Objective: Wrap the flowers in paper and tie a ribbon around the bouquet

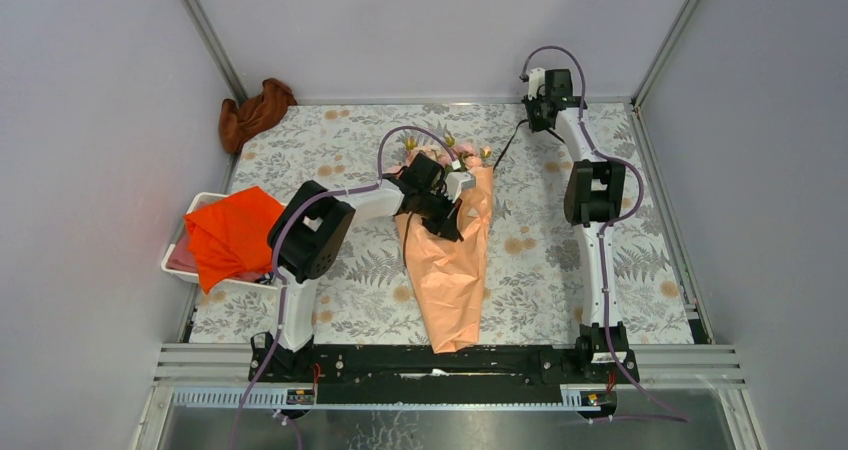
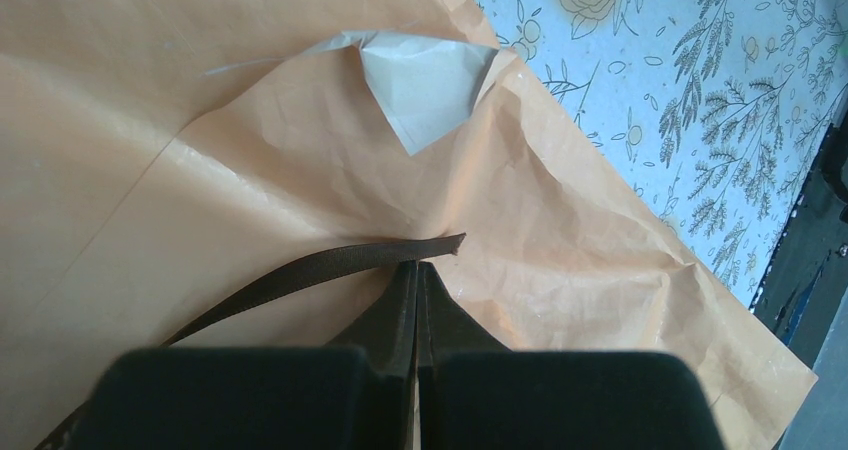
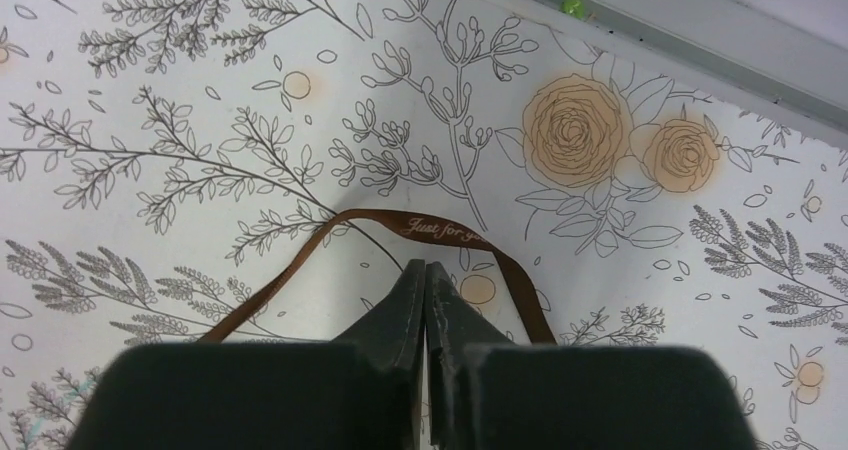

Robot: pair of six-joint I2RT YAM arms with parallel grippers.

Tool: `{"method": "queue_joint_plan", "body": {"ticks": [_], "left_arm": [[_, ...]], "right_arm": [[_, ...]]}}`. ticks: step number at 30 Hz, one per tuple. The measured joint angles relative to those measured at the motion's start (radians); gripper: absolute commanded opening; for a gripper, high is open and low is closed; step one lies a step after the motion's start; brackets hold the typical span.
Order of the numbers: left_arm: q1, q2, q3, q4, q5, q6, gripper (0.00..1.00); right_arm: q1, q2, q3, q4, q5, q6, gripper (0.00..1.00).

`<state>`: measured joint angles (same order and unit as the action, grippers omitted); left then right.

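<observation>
Jaws pressed together on left gripper [image 2: 415, 267], tips touching ribbon [image 2: 300, 270] end over peach paper [image 2: 250, 150]; together on right gripper [image 3: 425, 267] too, ribbon looping past, grip impossible to tell.

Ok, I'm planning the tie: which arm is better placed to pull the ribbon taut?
Probably the right: the right gripper is out by the back edge with the ribbon looping past it. The left gripper pinches the ribbon's end over the paper.
</observation>
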<state>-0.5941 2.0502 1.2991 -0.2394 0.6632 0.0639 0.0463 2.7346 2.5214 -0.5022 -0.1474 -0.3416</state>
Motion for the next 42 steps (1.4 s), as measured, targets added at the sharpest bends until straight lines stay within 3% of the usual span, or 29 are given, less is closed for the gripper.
{"method": "queue_joint_plan", "body": {"ticks": [5,11,14,16,19,25,29,34,42], "left_arm": [[0.0,0.0,0.0,-0.001,-0.007,0.003,0.0],[-0.001,0.0,0.001,-0.002,-0.011,0.006,0.0],[-0.001,0.0,0.002,-0.004,-0.016,0.006,0.0],[-0.001,0.0,0.004,-0.006,-0.017,0.007,0.0],[-0.001,0.0,0.005,-0.007,-0.018,0.007,0.0],[-0.001,0.0,0.005,-0.007,-0.018,0.007,0.0],[-0.001,0.0,0.005,-0.007,-0.017,0.007,0.0],[-0.001,0.0,0.005,-0.007,-0.017,0.006,0.0],[-0.001,0.0,0.005,-0.007,-0.018,0.007,0.0]], "right_arm": [[-0.006,-0.022,-0.049,0.033,-0.014,-0.006,0.0],[-0.02,-0.239,-0.416,0.113,0.027,0.012,0.0],[-0.037,-0.286,-0.463,0.109,0.029,0.029,0.19],[-0.051,-0.275,-0.397,0.094,0.022,0.068,0.32],[-0.076,-0.224,-0.23,0.106,0.001,0.172,0.4],[-0.104,-0.177,-0.172,0.311,-0.017,0.466,0.35],[-0.104,-0.027,-0.05,0.402,-0.006,0.7,0.22],[-0.105,0.089,-0.054,0.455,0.02,0.953,0.17],[-0.108,0.065,-0.082,0.386,-0.048,1.022,0.1]]}}
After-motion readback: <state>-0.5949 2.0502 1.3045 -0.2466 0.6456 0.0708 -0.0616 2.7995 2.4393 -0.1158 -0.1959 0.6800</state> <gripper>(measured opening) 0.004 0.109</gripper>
